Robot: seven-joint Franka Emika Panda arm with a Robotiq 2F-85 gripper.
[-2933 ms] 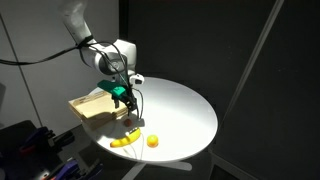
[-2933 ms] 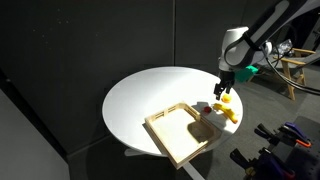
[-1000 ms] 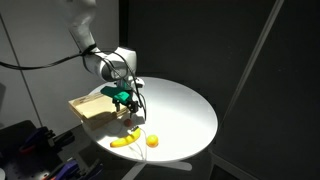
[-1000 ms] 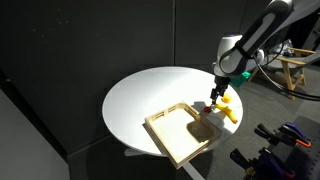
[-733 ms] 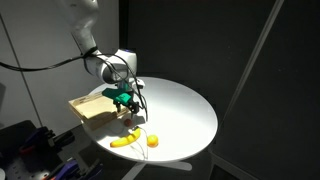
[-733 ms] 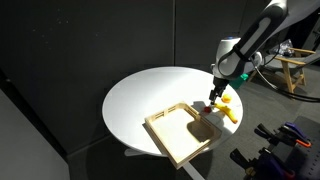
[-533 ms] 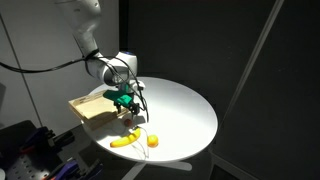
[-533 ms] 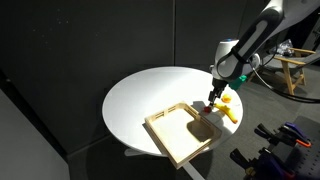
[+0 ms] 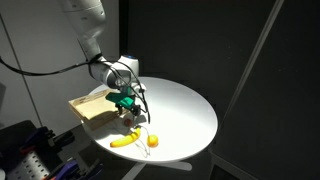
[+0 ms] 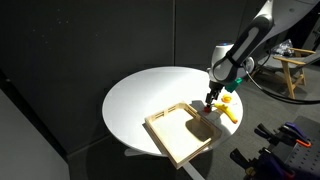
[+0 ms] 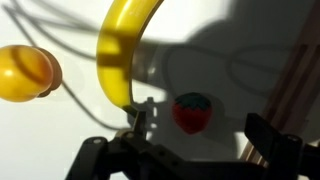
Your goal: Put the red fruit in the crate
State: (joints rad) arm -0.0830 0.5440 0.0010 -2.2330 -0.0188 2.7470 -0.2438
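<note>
In the wrist view the red fruit (image 11: 192, 112), small, dark red with a green cap, lies on the white table between my open fingers. My gripper (image 11: 200, 140) is open and empty, just above it, not touching it. The crate's light-tan wooden edge (image 11: 304, 70) shows at the right. In both exterior views the gripper (image 9: 128, 108) (image 10: 210, 99) hangs low over the table at the crate's right side. The red fruit is visible just below the gripper in those views.
A yellow banana (image 11: 122, 45) (image 9: 124, 140) (image 10: 228, 113) and a small orange fruit (image 11: 25, 72) (image 9: 152, 141) lie close beside the gripper. The round white table (image 9: 185, 110) (image 10: 135, 95) has its edge near the fruits. Dark curtains stand behind.
The gripper has dropped a little lower toward the table next to the crate's right side. The fruits and the crate have not moved.
</note>
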